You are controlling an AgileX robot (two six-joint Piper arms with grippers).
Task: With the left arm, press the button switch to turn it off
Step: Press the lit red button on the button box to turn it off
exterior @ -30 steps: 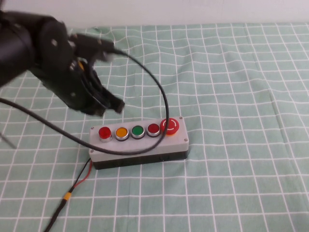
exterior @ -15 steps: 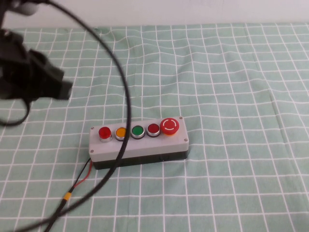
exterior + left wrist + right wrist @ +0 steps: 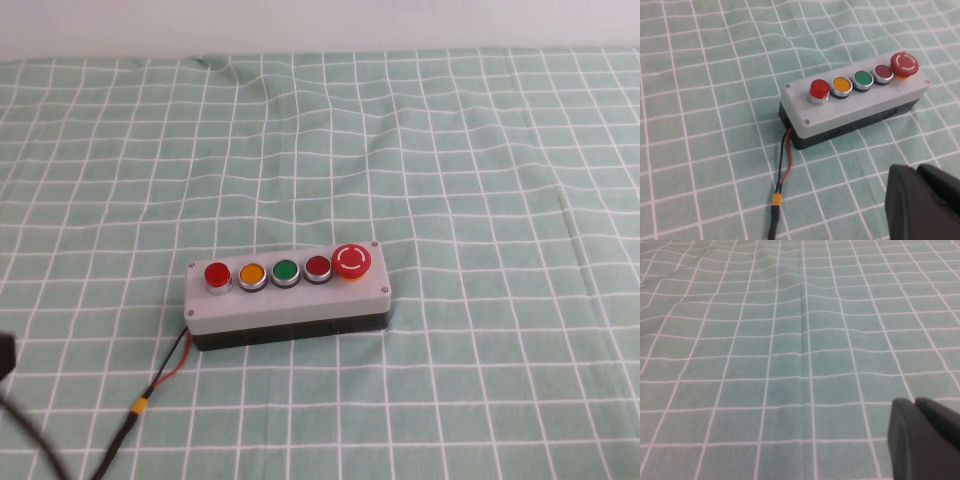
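Left wrist view, switchbox [image 3: 855, 107] near left pincer [image 3: 918, 172], right pincer [image 3: 915, 404] elsewhere

The table [image 3: 520, 400] is covered by a green, white-checked cloth [image 3: 450, 150]. On it lie a grey switch box [image 3: 290, 305] and its red-and-black wire [image 3: 166, 371].

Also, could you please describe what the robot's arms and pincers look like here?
Little shows. The left pincer, above the cloth near the button box, is matte black with rounded edges. The right pincer, over bare cloth, looks the same. No markings show. A thin black cable crosses the high view's lower-left corner; the arms themselves are out of view.
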